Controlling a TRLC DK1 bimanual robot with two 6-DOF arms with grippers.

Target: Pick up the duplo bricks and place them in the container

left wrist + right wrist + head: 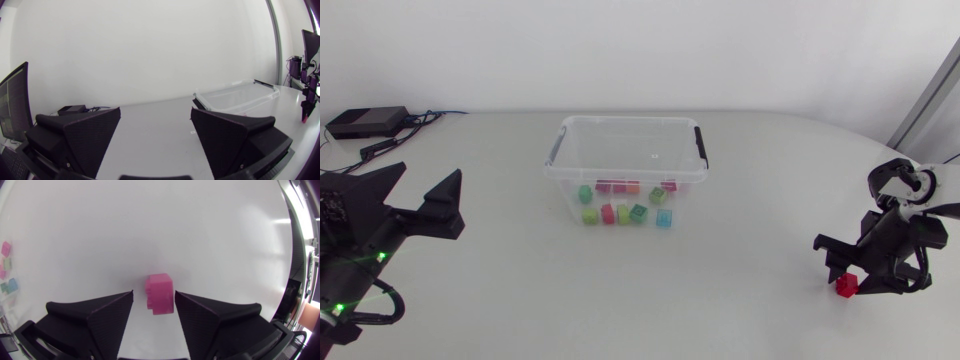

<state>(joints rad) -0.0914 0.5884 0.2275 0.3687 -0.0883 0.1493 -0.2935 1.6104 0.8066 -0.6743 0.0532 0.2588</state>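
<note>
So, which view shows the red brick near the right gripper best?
Right wrist view: the red brick is close up at the right gripper. Head view shows it small; left wrist view, a distant speck.

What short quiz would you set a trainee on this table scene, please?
1. True or false: the left gripper is open and empty.
2. The red brick sits: A) in the container, B) between the right gripper's open fingers, C) beside the left gripper.
3. Where are the other bricks?
Key: 1 true; 2 B; 3 inside the clear container.
</note>
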